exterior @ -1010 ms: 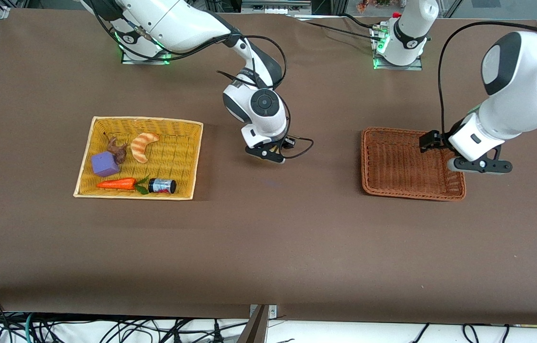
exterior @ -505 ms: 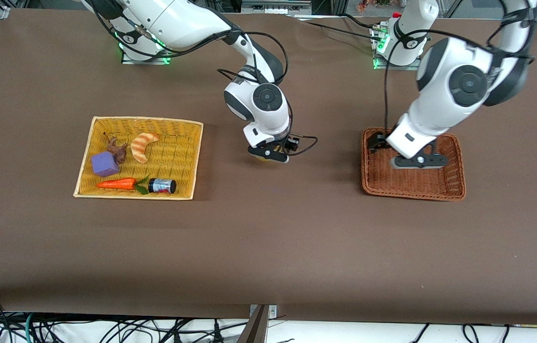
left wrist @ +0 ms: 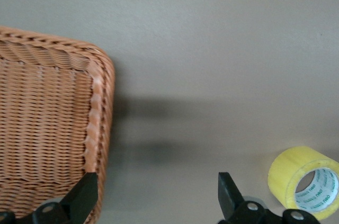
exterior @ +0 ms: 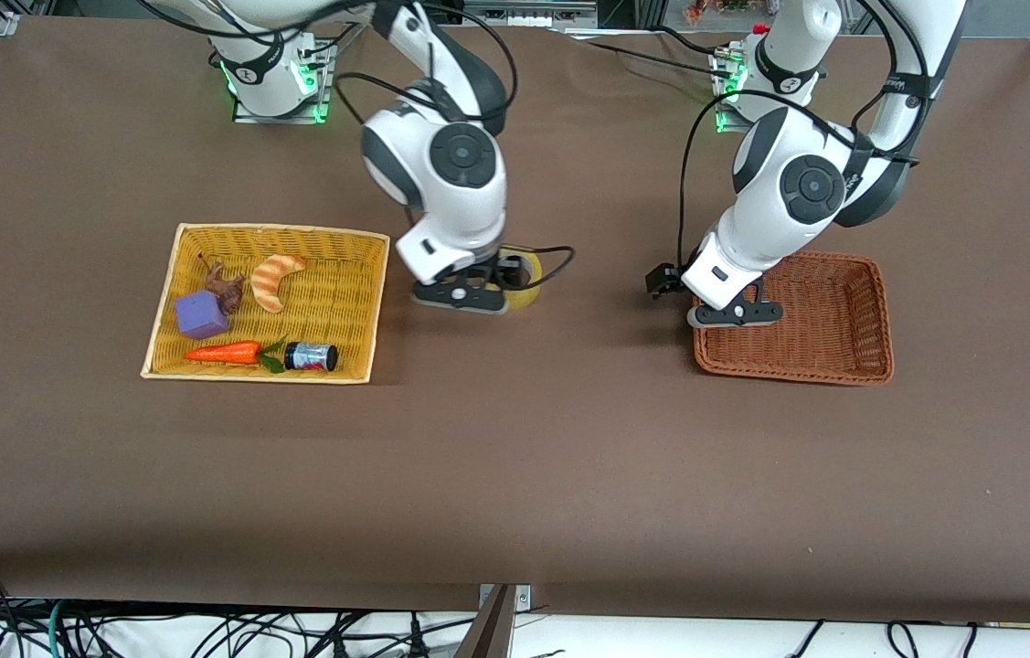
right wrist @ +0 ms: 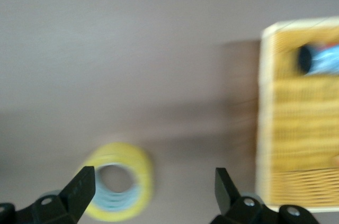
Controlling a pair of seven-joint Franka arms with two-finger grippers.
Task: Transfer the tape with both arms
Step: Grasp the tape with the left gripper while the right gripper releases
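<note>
The tape (exterior: 530, 277), a yellowish ring, rests on the brown table between the two baskets. It also shows in the right wrist view (right wrist: 139, 173) and the left wrist view (left wrist: 294, 168). My right gripper (exterior: 461, 300) is open and empty, over the table between the tape and the yellow basket (exterior: 277, 230). In its wrist view the right gripper (right wrist: 152, 192) has the tape by one finger. My left gripper (exterior: 736, 315) is open and empty over the rim of the brown basket (exterior: 844, 373) at the side toward the tape. In its wrist view the left gripper (left wrist: 156, 189) is apart from the tape.
The yellow basket holds a croissant toy (exterior: 275, 281), a purple cube (exterior: 201, 314), a carrot (exterior: 227, 353) and a small can (exterior: 311, 356). The brown basket (left wrist: 47, 128) has nothing in it. Black cables hang by both wrists.
The right gripper has let go of the tape, risen and shifted toward the yellow basket, uncovering the tape. The left arm has swung from over the brown basket toward the tape.
</note>
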